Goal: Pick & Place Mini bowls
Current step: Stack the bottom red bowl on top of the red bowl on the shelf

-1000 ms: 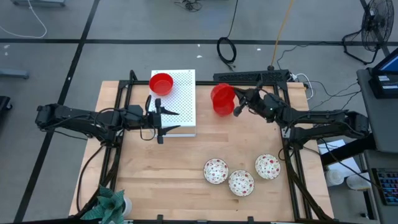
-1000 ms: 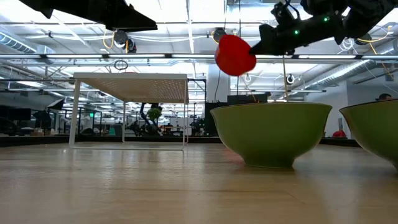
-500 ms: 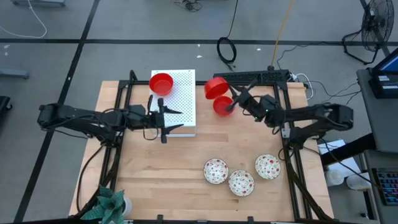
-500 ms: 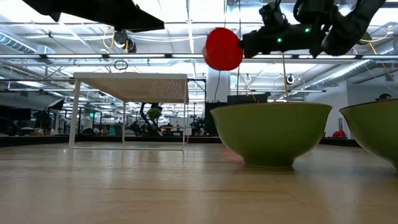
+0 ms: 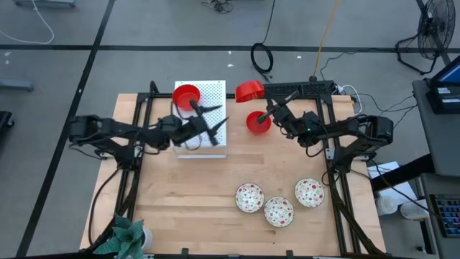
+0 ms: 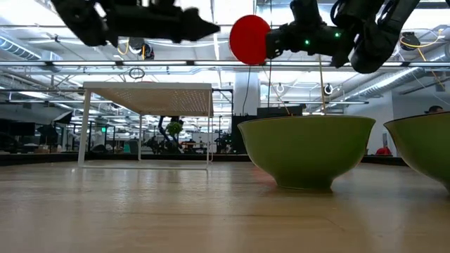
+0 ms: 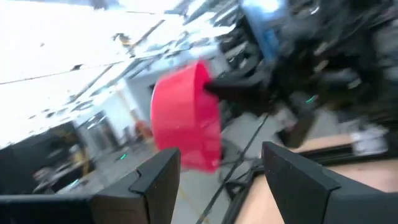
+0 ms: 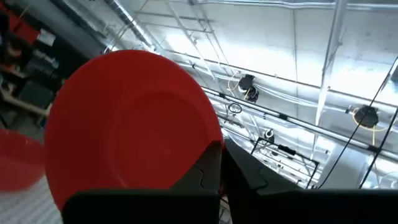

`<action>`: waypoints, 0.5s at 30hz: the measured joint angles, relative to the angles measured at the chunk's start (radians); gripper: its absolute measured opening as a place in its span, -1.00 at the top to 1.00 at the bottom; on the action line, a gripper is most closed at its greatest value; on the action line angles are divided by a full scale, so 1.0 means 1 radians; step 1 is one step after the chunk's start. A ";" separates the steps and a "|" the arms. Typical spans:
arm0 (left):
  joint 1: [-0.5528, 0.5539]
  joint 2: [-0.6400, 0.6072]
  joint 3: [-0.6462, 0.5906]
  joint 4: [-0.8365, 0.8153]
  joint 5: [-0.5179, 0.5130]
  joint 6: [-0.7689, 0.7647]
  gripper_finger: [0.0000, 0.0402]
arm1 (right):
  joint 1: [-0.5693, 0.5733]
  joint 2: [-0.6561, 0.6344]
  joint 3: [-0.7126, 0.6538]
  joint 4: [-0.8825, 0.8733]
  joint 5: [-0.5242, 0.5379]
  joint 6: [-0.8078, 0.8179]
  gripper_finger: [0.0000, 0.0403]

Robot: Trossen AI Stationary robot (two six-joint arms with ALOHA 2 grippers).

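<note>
My right gripper (image 5: 264,109) is shut on a plain red mini bowl (image 5: 249,91), held high above the table's far middle. A second red bowl (image 5: 257,122) stands on the table just below it. A third red bowl (image 5: 186,95) sits on the white perforated board (image 5: 208,137). Three white bowls with red speckled insides (image 5: 279,211) rest near the front right. My left gripper (image 5: 215,119) hovers open over the board, pointing toward the held bowl (image 7: 186,118). My right gripper holds the red bowl by its rim (image 8: 202,158). One finger (image 8: 211,171) lies on the outer wall; the other lies on the inside. The fingers come slanting upward from the table's right. The bowl is lifted clear and tipped on its side, its inside (image 8: 134,130) toward my wrist.
The board stands on thin legs (image 6: 84,126) at the table's far left. A black power strip (image 5: 295,88) runs along the far edge. A small green plant (image 5: 126,234) sits at the near left corner. Bare wood (image 5: 187,194) lies between board and patterned bowls.
My right gripper has lifted one red bowl off the other, carried it up and toward the far left, and rolled it onto its side. The second red bowl stayed on the table. My left gripper has swung toward the table's right over the board, tipping upward, still open.
</note>
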 joint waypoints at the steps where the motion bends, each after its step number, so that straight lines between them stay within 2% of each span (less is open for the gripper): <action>1: 0.009 0.027 0.020 -0.001 -0.013 0.002 -0.14 | 0.000 0.000 0.003 0.000 -0.001 0.012 1.00; 7: 0.045 0.145 0.128 -0.014 -0.040 -0.011 -0.14 | 0.006 0.001 0.007 -0.001 -0.002 0.044 1.00; 15: 0.046 0.172 0.200 -0.011 -0.040 0.020 -0.14 | 0.020 0.001 0.007 -0.001 -0.002 0.051 1.00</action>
